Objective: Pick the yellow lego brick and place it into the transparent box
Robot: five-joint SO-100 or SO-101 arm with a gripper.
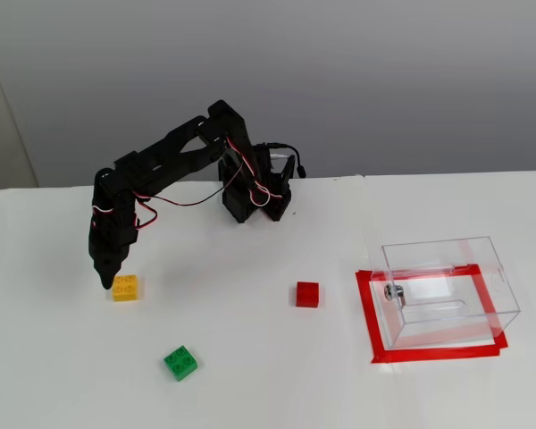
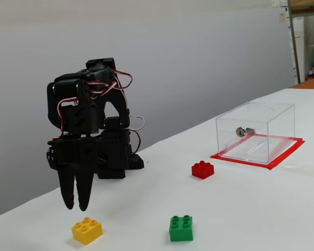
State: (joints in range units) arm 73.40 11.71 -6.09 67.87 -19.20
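The yellow lego brick (image 1: 125, 287) (image 2: 87, 230) lies on the white table at the left, with nothing touching it. My black gripper (image 1: 105, 283) (image 2: 76, 207) points straight down and hangs a little above the table. It sits just off the brick's left edge in a fixed view (image 1: 105, 283). Only a narrow slit shows between its fingers, and nothing is held in it. The transparent box (image 1: 447, 288) (image 2: 257, 132) stands far to the right inside a red tape frame, with a small metal knob (image 2: 242, 131) on its side.
A green brick (image 1: 180, 362) (image 2: 181, 228) lies in front of the yellow one, toward the camera. A red brick (image 1: 307, 294) (image 2: 202, 169) sits between the arm and the box. The arm's base (image 1: 255, 197) stands at the table's back edge.
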